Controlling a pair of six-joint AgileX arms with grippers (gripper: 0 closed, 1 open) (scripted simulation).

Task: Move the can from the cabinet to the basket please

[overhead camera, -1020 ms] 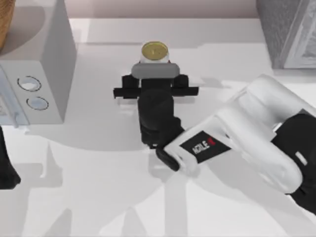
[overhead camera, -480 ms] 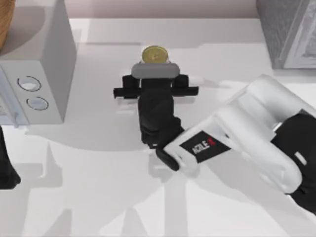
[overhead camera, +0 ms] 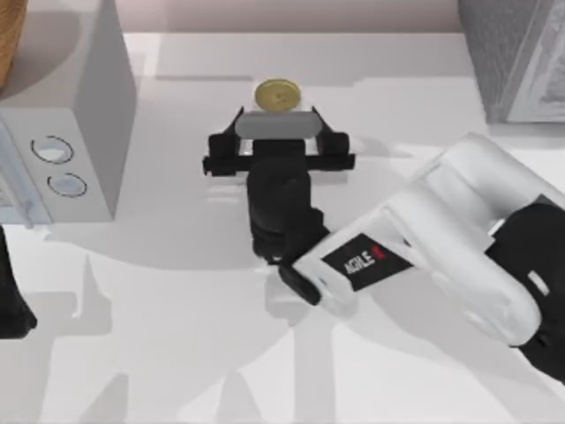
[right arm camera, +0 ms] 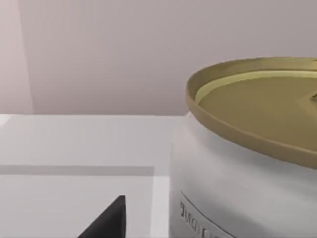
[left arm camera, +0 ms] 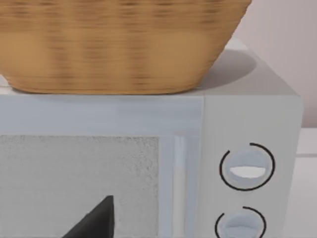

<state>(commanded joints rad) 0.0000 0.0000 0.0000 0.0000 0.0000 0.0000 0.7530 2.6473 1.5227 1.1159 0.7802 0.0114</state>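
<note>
Top view: our right gripper point(overhead camera: 276, 124) sits just this side of the can point(overhead camera: 276, 94), which stands on the open table point(overhead camera: 177, 291) between the microwave point(overhead camera: 66, 115) and the cabinet point(overhead camera: 512, 53). Half a second ago the fingers were drawn in; now they are spread wide, flanking the can's near side, no longer touching. We judge the can has just been set down and released. Our left arm waits by the microwave, basket point(left arm camera: 119, 44) on top; its fingers we cannot tell.
</note>
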